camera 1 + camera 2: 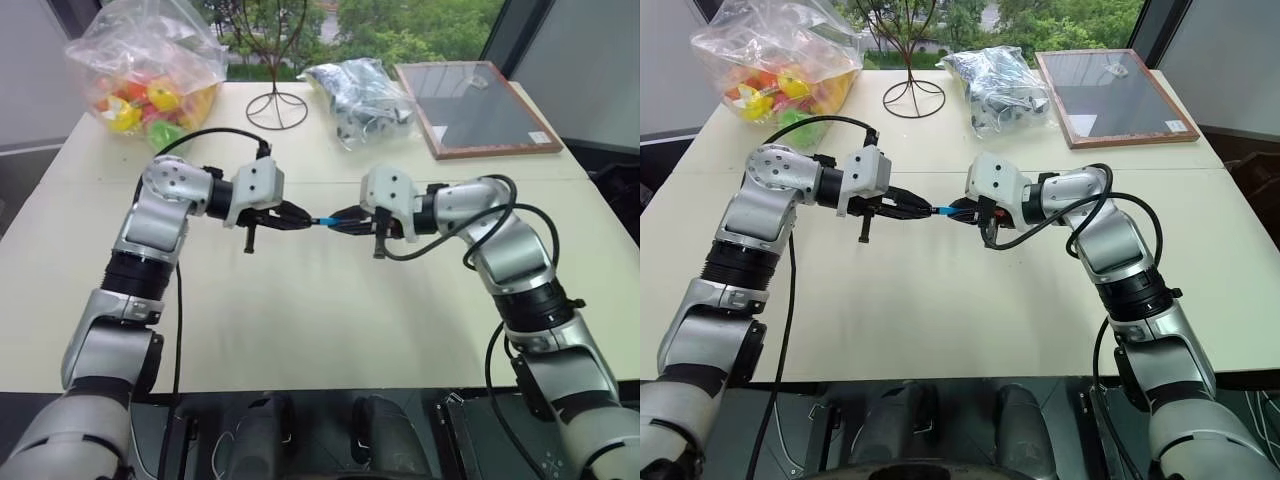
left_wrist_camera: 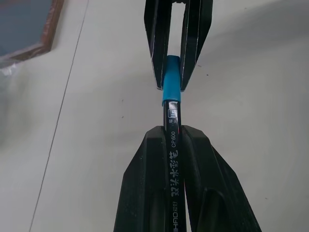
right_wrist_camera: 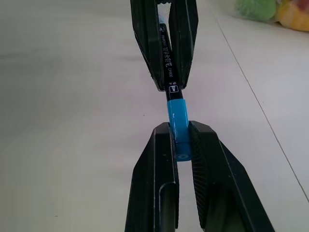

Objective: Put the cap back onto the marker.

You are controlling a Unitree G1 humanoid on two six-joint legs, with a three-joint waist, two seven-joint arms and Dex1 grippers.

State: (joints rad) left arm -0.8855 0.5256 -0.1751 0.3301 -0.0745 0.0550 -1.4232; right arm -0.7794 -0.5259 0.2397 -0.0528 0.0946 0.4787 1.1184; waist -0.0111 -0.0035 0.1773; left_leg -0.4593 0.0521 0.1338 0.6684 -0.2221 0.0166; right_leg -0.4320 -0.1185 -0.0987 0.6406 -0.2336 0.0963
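Note:
My two grippers meet tip to tip above the middle of the white table (image 1: 300, 330). The left gripper (image 1: 296, 217) is shut on the marker (image 2: 173, 145), a thin black stick with white print, which points toward the right gripper. The right gripper (image 1: 343, 218) is shut on the cap (image 1: 325, 220), a short bright blue cylinder. The cap (image 2: 171, 82) sits in line with the marker and over its end, between the two pairs of fingers. I cannot tell how deep it is seated. In the right wrist view the cap (image 3: 176, 118) leads straight to the marker (image 3: 166, 58).
At the table's far side stand a clear bag of colourful toys (image 1: 145, 70), a thin wire stand (image 1: 276, 105), a plastic bag of dark parts (image 1: 360, 95) and a wood-framed dark board (image 1: 475, 105). The table's near edge (image 1: 300, 388) runs below my arms.

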